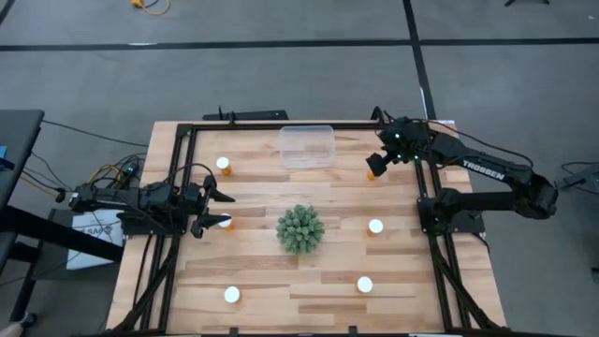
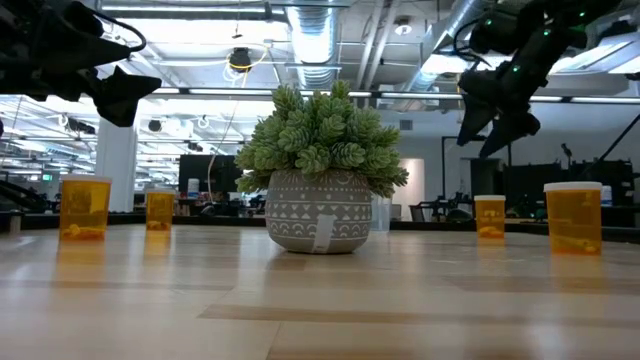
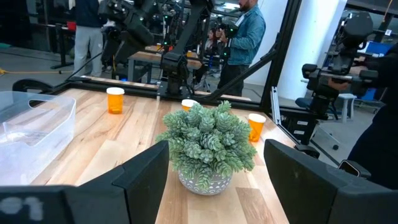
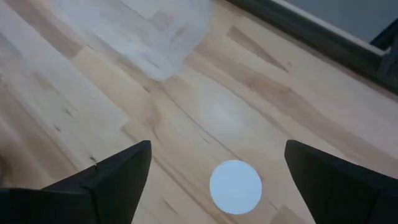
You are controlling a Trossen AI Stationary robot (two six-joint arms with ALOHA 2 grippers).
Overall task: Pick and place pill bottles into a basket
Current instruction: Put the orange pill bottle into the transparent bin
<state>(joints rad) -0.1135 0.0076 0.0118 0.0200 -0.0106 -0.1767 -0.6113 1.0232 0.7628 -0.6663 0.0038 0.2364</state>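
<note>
Six orange pill bottles with white caps stand upright on the wooden table: two at the left (image 1: 224,165) (image 1: 226,223), two near the front (image 1: 232,295) (image 1: 365,284), and two at the right (image 1: 375,226) (image 1: 372,172). The clear basket (image 1: 307,145) rests at the far middle and holds nothing. My right gripper (image 1: 379,161) is open and raised above the far right bottle, whose cap (image 4: 235,186) shows between the fingers. My left gripper (image 1: 222,209) is open and raised (image 2: 110,90) beside the left bottle, facing the plant (image 3: 205,146).
The spiky green plant in its grey pot (image 1: 300,228) stands at the table's middle, between the two arms. A black frame (image 1: 281,124) runs along the table's edges. People stand in the room beyond the table (image 3: 245,37).
</note>
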